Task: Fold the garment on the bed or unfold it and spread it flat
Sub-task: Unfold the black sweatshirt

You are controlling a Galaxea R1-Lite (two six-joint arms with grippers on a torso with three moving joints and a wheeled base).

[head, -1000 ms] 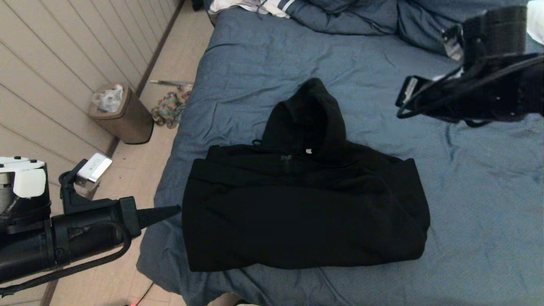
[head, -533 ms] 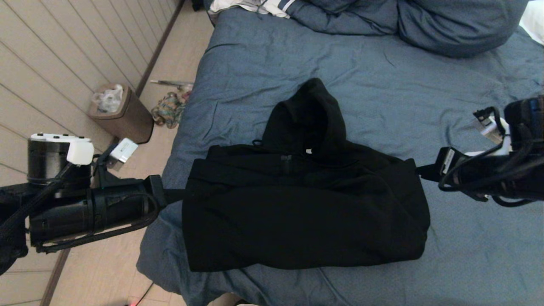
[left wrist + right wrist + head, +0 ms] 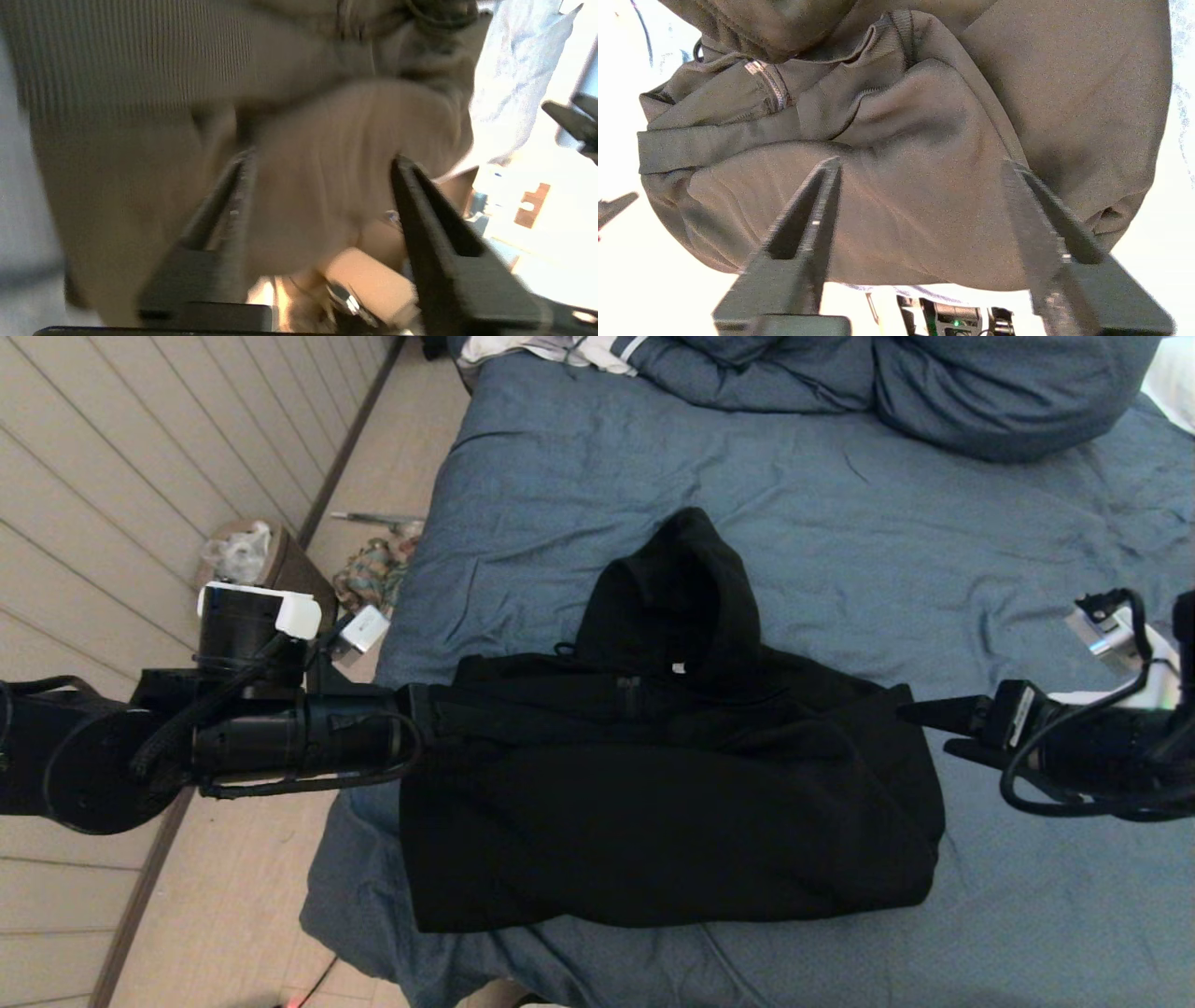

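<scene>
Hoodie (image 3: 667, 784) lies on the bed (image 3: 840, 523) between the two hands, partly folded: sleeves tucked in, body a rough rectangle, hood sticking out past the top edge on the far side from the robot.

Left hand (image 3: 415, 709) sits at the hoodie's left shoulder edge, fingers spread, nothing gripped. Left wrist view shows fabric right between the open fingers (image 3: 233, 205), close, blurred; can't tell if it touches. Right hand (image 3: 920, 714) is just off the right shoulder corner, also released, fingers (image 3: 817, 200) apart with cloth ahead of them, not pinched.

Step, as I judge it: both hands lining up on the shoulder corners for a two-handed grab. Next move likely calls for pushing in until each hand straddles a fabric edge, clenching together, then lifting evenly so the fold doesn't skew. Thick cloth, so stacked layers may slip out of a shallow pinch.

View differences: head view gives the whole layout, hood, white neck label (image 3: 679, 666). Right wrist view better shows the zipper (image 3: 768, 84) and sleeve folds. Left wrist view catches the other hand's fingertips beyond the hoodie.
</scene>
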